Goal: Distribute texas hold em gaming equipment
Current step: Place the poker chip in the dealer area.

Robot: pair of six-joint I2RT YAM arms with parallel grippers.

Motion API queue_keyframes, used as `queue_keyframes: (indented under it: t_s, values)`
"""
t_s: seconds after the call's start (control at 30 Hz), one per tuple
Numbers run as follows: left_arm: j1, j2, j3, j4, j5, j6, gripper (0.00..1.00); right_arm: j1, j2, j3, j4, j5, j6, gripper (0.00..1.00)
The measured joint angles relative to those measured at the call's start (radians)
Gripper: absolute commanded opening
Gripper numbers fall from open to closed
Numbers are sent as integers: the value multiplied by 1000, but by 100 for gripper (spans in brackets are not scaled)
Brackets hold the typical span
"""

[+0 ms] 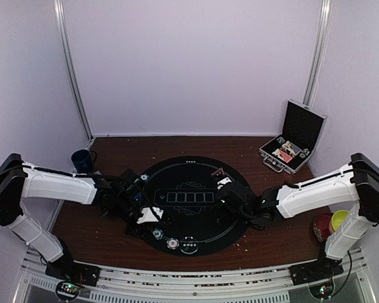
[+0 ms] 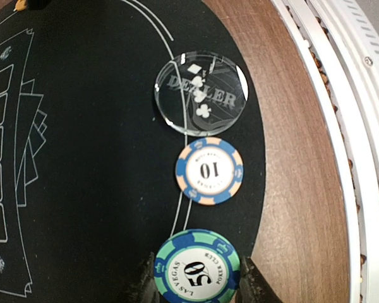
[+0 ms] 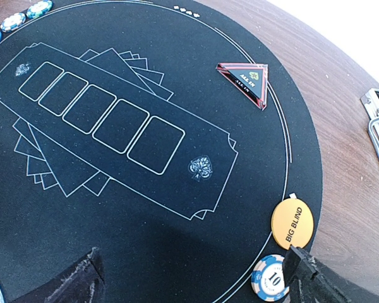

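Left wrist view: left tool (image 2: 198,279) is pinching the green 50 chip (image 2: 198,266) at the mat's (image 2: 101,189) rim, in a row with the 10 chip (image 2: 209,171) and dealer disc (image 2: 202,93); right tool (image 3: 196,278) is gaping wide.

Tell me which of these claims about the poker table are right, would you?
1. The left gripper is shut on the green 50 chip. True.
2. The clear dealer button lies on bare wood. False: it lies on the black mat.
3. The orange disc reads BIG BLIND. True.
4. The red triangle sits inside the case. False: it lies on the mat.
5. The right gripper holds a chip. False: its jaws stand open and empty.
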Motion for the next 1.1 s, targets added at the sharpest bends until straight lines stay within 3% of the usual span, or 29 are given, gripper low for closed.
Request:
queue_keyframes:
  t_s: [0.23, 1.1]
  values:
    - [-54, 60, 15, 54, -47, -1, 24, 0, 0, 0, 0, 0, 0, 100]
    - [-68, 114, 15, 107, -117, -2, 23, 0, 2, 0, 0, 0, 0, 100]
